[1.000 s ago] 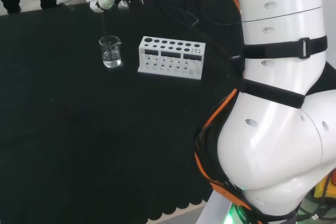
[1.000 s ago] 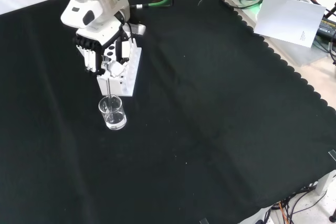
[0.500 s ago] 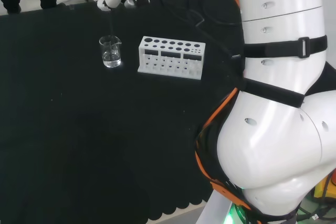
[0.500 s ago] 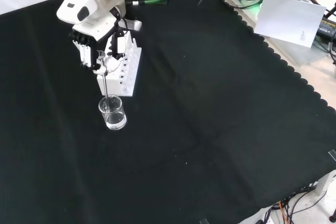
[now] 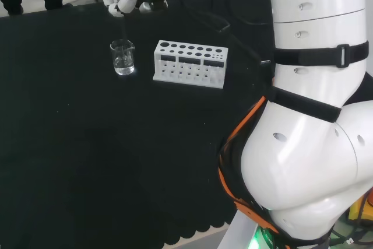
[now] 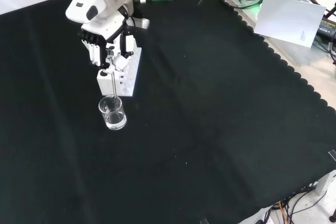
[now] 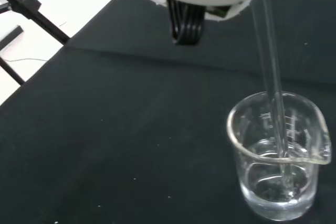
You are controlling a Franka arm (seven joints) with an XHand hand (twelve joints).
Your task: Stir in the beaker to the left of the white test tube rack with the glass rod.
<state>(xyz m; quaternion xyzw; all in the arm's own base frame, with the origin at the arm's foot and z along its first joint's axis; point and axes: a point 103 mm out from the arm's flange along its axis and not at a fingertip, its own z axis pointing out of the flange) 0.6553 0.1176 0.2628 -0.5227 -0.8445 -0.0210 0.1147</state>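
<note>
Nearest the front camera, the small clear glass beaker with a pouring lip (image 6: 113,113) stood upright on the black-cloth-covered desk (image 6: 220,129), holding a shallow layer of clear liquid, as the wrist view showed. The thin clear glass rod (image 7: 275,114) entered past the rim and its lower end reached into the liquid near the beaker's floor; whether the tip touched the glass could not be told. Just beyond the beaker in the front view, and to its right in the head view, stood the white plastic test tube rack with round holes (image 5: 190,63), close to the beaker but apart from it. Above the rack and beaker hung the black and white robot hand (image 6: 109,51), its fingers (image 6: 119,61) curled in and pinching the upper end of the rod, which ran down at a slight tilt. Judged from this arrangement, the chief hazard was a stirring circle too wide for the narrow vessel: the rod would bear on the wall and could tip or slide the light beaker, spilling the liquid. A drop of the hand could jam the tip on the floor, and a sideways drift could bring the fingers against the rack.
</note>
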